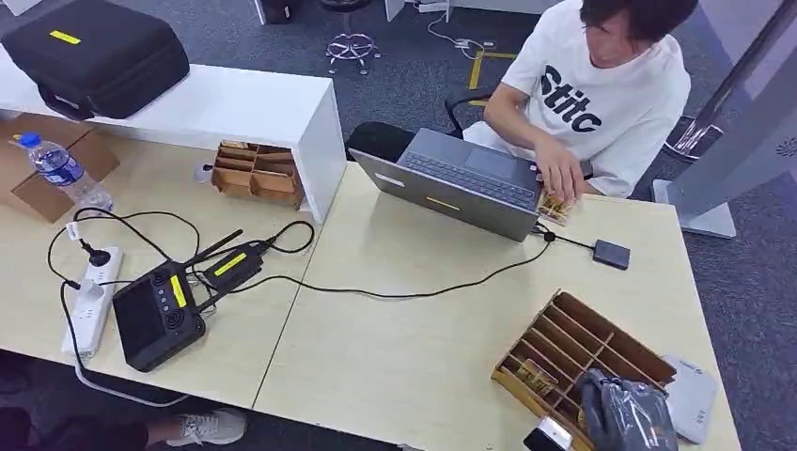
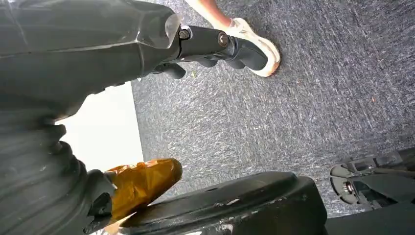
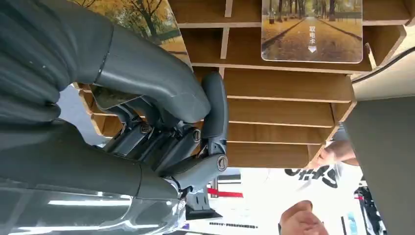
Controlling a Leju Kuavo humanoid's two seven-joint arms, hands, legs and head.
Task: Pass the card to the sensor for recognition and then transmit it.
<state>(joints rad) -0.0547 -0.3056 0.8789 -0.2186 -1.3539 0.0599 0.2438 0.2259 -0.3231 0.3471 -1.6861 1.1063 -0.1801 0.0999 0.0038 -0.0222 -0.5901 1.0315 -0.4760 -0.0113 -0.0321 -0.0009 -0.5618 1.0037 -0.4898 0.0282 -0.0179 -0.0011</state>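
Note:
A slotted wooden card rack (image 1: 601, 343) stands at the table's near right corner. My right hand (image 1: 625, 413) is down on its near end. In the right wrist view my right hand (image 3: 161, 112) has its fingers curled against the thumb, pinching the edge of a card (image 3: 142, 19) with an autumn tree picture that still sits in the rack (image 3: 288, 112). A second card (image 3: 311, 30) lies in another slot. The small black sensor box (image 1: 611, 254) sits beyond the rack, cabled to the laptop (image 1: 461, 183). My left hand (image 2: 215, 46) hangs over the carpet, holding nothing.
A person in a white shirt (image 1: 601, 94) sits across the table at the laptop, one hand by a few cards (image 1: 554, 209). A white device (image 1: 691, 395) lies right of the rack. A cable (image 1: 414, 291), a black controller (image 1: 160, 315) and a power strip (image 1: 92, 301) lie to the left.

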